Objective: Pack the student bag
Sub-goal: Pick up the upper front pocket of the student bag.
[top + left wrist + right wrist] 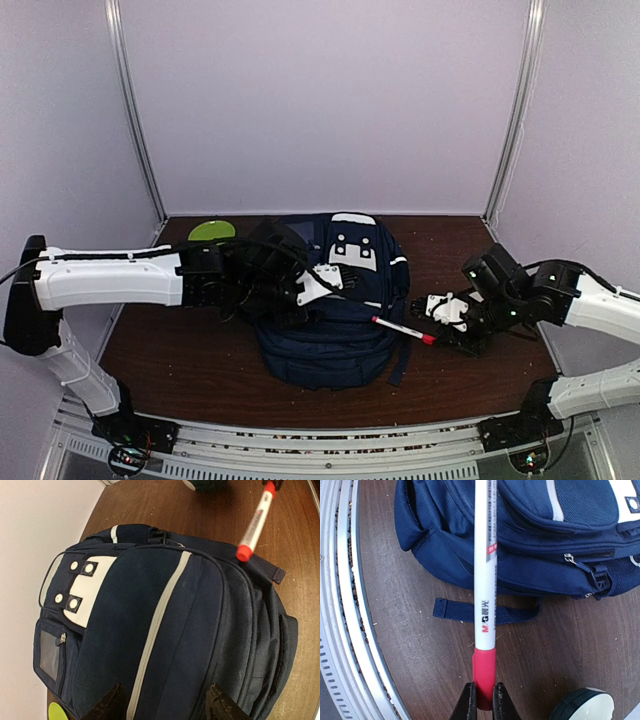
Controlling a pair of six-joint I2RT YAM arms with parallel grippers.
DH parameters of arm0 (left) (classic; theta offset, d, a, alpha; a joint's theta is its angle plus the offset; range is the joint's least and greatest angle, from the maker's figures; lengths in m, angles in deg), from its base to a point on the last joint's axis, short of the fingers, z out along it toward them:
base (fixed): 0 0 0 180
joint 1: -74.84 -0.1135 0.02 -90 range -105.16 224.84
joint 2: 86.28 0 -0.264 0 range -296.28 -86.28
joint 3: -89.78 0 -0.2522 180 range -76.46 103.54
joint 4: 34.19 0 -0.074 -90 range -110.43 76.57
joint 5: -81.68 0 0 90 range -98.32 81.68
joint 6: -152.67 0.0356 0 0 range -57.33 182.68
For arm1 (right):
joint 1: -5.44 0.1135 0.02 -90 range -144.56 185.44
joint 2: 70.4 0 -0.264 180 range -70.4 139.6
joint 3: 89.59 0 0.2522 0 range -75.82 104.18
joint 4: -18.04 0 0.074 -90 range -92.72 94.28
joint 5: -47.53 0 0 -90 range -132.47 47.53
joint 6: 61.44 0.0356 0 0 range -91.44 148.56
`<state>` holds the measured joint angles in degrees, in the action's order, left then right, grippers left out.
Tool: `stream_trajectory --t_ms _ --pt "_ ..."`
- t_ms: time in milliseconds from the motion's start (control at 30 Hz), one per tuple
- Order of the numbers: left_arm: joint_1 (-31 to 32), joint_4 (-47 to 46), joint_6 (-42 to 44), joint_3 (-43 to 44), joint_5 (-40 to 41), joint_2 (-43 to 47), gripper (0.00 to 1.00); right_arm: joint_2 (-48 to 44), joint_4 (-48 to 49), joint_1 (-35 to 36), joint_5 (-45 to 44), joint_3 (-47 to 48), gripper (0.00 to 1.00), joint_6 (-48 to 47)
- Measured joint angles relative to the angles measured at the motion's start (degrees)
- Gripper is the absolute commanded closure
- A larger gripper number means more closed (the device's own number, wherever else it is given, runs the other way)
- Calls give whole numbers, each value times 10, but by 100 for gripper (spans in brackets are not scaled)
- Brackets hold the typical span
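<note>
Honestly, the floppy navy-blue fabric backpack point(330, 320) was judged best gripped at its zipper edge, with left gripper point(164, 706) spread wide, right gripper point(485, 696) pinched on a red-capped white marker point(485, 580).

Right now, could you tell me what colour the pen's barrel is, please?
White, with red ends; the pen shows best in the right wrist view.

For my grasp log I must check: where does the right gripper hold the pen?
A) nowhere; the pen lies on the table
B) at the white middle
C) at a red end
C: the right gripper is closed on the red end of the pen, with its white barrel pointing to the bag.
</note>
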<state>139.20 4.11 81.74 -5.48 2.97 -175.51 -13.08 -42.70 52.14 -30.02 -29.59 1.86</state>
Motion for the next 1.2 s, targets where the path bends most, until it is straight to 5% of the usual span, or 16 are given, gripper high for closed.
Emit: stream_trajectory --t_ms 300,500,633,700,800,933,1200 --pt "18 41 57 64 10 -72 46 -34 2 -47 4 -24 100 0" --pt "17 61 70 82 23 -96 37 -32 9 -50 4 -24 100 0" --pt "18 70 74 82 29 -97 51 -22 18 -51 2 -24 100 1" --pt "17 70 74 82 41 -97 70 -17 19 -51 1 -24 100 1" --pt "18 69 69 83 56 -97 87 -10 23 -53 1 -23 100 -2" --pt "14 68 53 89 63 -97 100 10 23 -53 -1 -13 100 -7" --pt "-4 42 5 93 76 -82 100 65 34 -26 -51 56 100 -21"
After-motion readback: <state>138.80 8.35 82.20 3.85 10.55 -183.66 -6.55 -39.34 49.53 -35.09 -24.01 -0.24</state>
